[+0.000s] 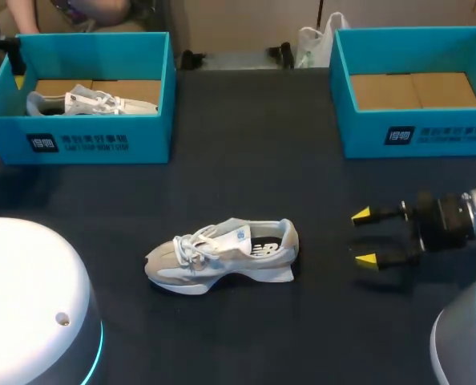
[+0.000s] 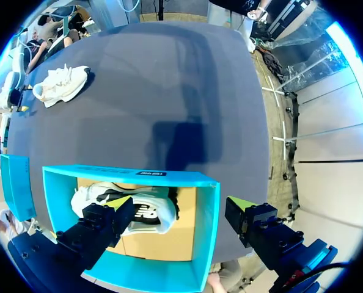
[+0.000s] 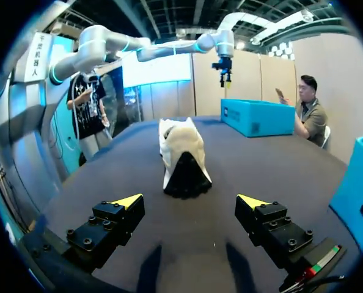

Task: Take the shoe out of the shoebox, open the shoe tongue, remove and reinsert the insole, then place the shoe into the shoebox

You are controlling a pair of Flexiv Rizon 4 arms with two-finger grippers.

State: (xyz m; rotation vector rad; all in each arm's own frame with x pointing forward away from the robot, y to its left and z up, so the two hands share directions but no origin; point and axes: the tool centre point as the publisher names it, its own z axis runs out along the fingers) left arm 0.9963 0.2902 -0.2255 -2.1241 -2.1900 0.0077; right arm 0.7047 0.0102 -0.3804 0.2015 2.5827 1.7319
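The shoe [image 1: 222, 255] is lying on its sole in the middle of the dark desk [image 1: 302, 176]. The right hand [image 1: 364, 237] is hovering near its heel, fingers spread wide and holding nothing. The left hand [image 2: 181, 202] is hanging over the left shoebox [image 1: 102, 140] — also wide open — and a second shoe [image 1: 90, 102] is resting inside that box.

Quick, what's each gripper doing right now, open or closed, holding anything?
Left gripper: open, holding nothing, over the shoebox.
Right gripper: open, holding nothing, pointed at the loose shoe.
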